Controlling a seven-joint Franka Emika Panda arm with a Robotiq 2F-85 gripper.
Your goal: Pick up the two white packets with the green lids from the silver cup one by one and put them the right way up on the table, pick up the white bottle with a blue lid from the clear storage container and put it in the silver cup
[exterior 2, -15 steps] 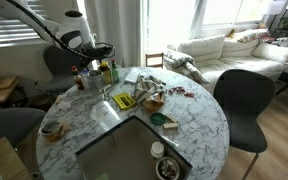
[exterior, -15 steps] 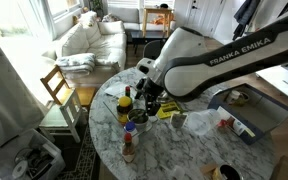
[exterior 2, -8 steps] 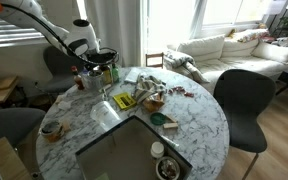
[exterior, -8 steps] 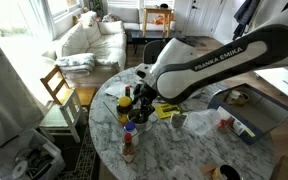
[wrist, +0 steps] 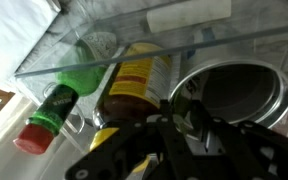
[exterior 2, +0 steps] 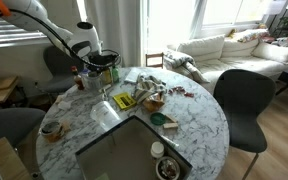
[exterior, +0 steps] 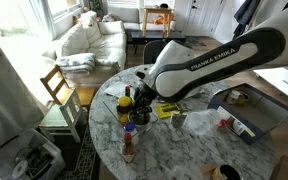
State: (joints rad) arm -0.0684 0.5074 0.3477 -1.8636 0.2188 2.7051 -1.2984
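we see the round marble table (exterior: 199,150) crowded with bottles, and the white arm (exterior: 209,62) bent over its far edge. in the wrist view the yellow bottle (wrist: 134,85) is just beside the silver cup (wrist: 234,95). the gripper (wrist: 184,118) hangs close over the cup's rim, and we cannot tell whether its fingers grip anything.

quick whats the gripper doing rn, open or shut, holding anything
gripper: mostly shut, cannot tell if still closing; it is dark and blurred in the wrist view, and no held thing shows.
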